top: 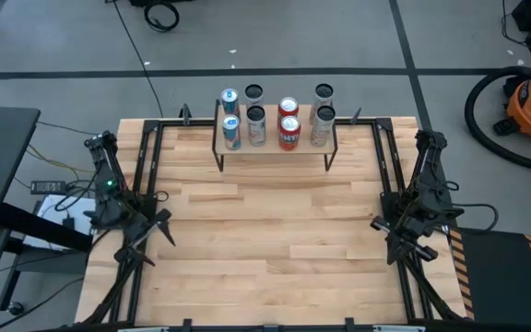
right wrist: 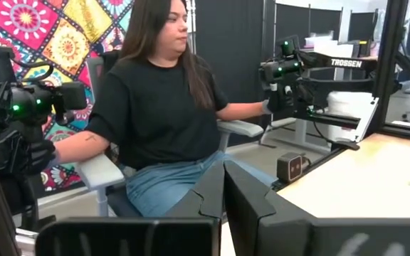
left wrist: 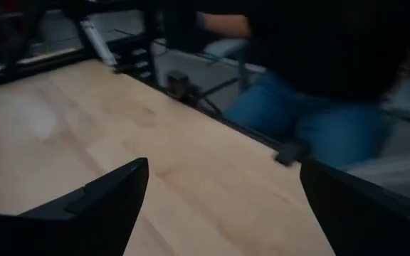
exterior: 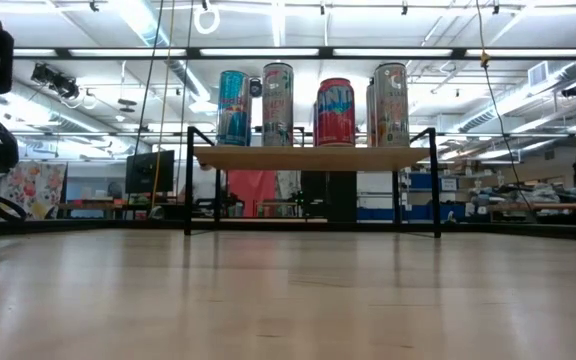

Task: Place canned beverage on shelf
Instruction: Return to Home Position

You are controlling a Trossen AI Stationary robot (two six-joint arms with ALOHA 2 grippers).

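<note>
The shelf [top: 275, 146] [exterior: 303, 158] stands on thin black legs at the middle of the table's far edge. Several canned beverages stand upright on its board in two rows: blue-and-white ones [top: 231, 134] at its left, grey-white ones [top: 256, 125], red ones [top: 289, 134] [exterior: 335, 112] and grey ones [top: 321, 125] at its right. My left gripper [top: 161, 228] [left wrist: 223, 171] hangs open over the table's left side, with nothing between its fingers. My right gripper [top: 383, 224] [right wrist: 224, 181] hangs shut and empty over the right side. Both are far from the shelf.
Bare wooden tabletop [top: 275, 240] lies between the two arms and in front of the shelf. Black frame rails [top: 141, 184] run along the table's left and right sides. Both wrist views show a seated person [right wrist: 155, 107] beyond the table's edge, holding control arms.
</note>
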